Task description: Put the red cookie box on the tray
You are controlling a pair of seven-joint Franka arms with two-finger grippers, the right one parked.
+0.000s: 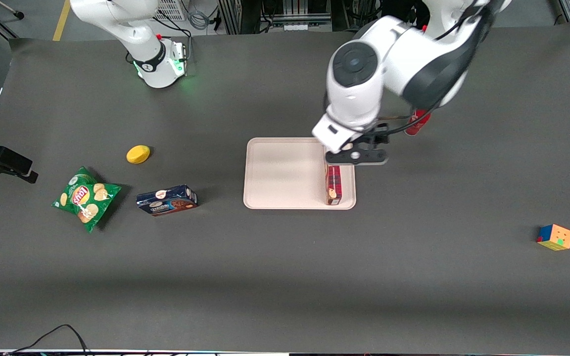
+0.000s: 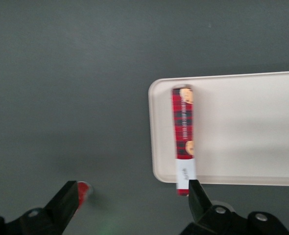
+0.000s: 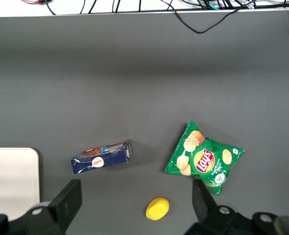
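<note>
The red cookie box (image 2: 183,139) lies on the tray (image 2: 242,127) along its short edge, white end apparently poking over the rim; the end effector (image 2: 134,198) hovers over that end, fingers spread, holding nothing; box's long axis points straight away from it.

You see the gripper (image 1: 356,157) hiding the red cookie box's (image 1: 334,185) farther end in front view, and the arm covering part of the red bottle (image 1: 417,123) beside it.

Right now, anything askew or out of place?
Slightly: the red cookie box stands on its narrow edge along the tray rim, its white end overhanging in the wrist view. The open gripper is above that end.
</note>
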